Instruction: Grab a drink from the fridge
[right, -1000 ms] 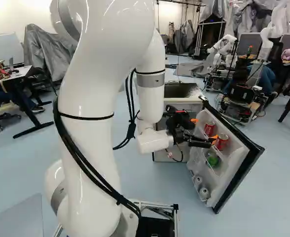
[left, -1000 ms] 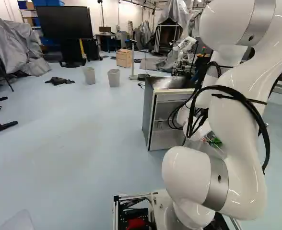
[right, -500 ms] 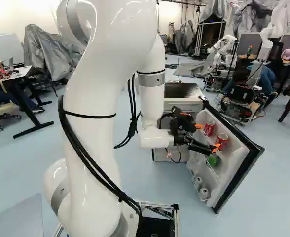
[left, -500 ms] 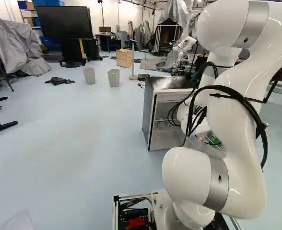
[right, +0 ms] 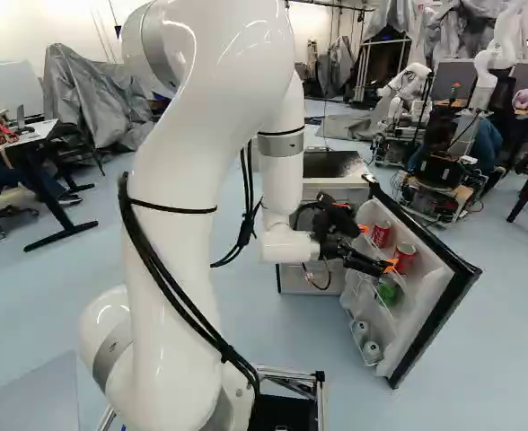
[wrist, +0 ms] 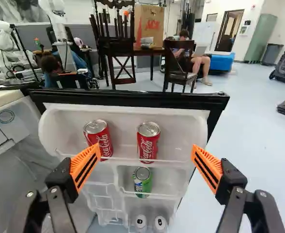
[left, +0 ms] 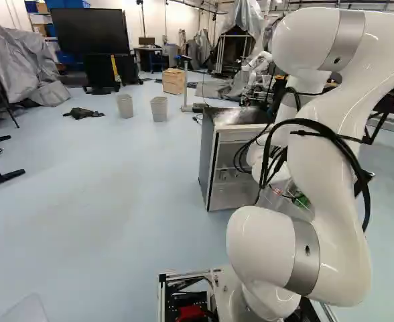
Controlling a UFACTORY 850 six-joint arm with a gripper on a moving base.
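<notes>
The arm (right: pixel 282 171) has edged toward the fridge door (wrist: pixel 133 98), pincer (wrist: pixel 146 150) spread (good), seemingly lining up its red cans (wrist: pixel 148 141).

Fridge door (wrist: pixel 181 127), inner face. Upper shelf of the door: a red can (wrist: pixel 102 143) and a second red can (wrist: pixel 147 145); shelf below: a green can (wrist: pixel 142 183); door's foot: two pale-topped cans (wrist: pixel 140 224). Gripper (right: pixel 377 248), fingers spread, before the door.

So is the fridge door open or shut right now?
Open. The door stands swung out from the fridge body, and its inner shelves show, with two red cans on the top one.
</notes>
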